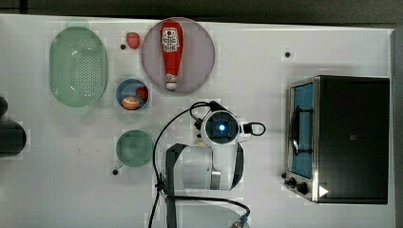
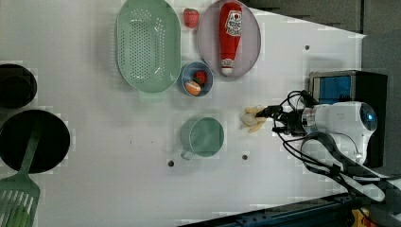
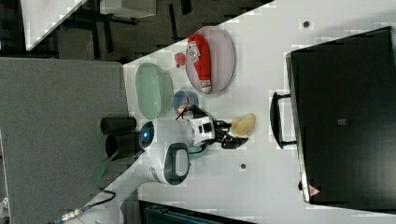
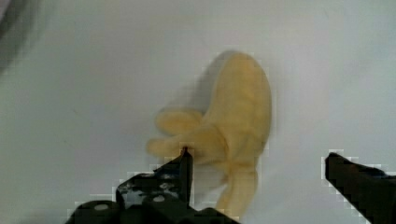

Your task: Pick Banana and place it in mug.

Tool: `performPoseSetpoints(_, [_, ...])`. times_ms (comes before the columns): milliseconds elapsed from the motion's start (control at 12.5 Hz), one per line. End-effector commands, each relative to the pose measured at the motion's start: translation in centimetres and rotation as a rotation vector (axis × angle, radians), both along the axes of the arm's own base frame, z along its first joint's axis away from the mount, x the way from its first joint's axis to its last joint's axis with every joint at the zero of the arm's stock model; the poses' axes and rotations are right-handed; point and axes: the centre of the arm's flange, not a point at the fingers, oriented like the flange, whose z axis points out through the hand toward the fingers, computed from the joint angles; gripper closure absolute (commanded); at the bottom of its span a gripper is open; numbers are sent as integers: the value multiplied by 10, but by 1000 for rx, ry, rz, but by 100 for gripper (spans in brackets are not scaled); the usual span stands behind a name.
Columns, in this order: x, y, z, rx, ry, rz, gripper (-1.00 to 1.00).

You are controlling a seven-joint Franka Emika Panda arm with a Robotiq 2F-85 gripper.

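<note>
Banana (image 4: 233,126), one; mug (image 2: 204,137), one.

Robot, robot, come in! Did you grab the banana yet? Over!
Pincer open, nothing held. Banana on the table between its fingers, not yet gripped. Mug empty, upright, path to it clear.

White tabletop (image 1: 71,190), evenly lit, with small dark round marks scattered across it. Dark band of floor (image 1: 199,5) along the top view's upper edge. In the right view, a grey panel (image 3: 56,140) fills the right view's left side, with dark floor and furniture legs (image 3: 100,32) beyond the table edge.
</note>
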Motion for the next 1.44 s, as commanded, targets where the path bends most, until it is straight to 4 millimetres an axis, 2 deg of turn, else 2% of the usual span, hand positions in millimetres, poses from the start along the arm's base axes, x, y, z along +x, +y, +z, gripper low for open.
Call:
performPoseSetpoints(80, [3,10,-22,7,-15,87,-70])
performPoseSetpoints(320, [1,11,-25,7,-26,90,4])
performPoseSetpoints(480, [1,11,-24,6,-30,89,43])
performPoseSetpoints(560, [2,9,-21,6,-36,86,43])
performPoseSetpoints(720, [9,9,2,4,-80,86,43])
performPoseSetpoints(800, [10,8,21,2,-100,83,43])
performPoseSetpoints(880, [11,5,80,3,-116,74,43])
performPoseSetpoints(1120, [5,5,174,8,-115,69,43])
performPoseSetpoints(1280, [-4,8,224,10,-105,72,43])
performPoseSetpoints(1440, [-11,27,256,6,-111,86,43])
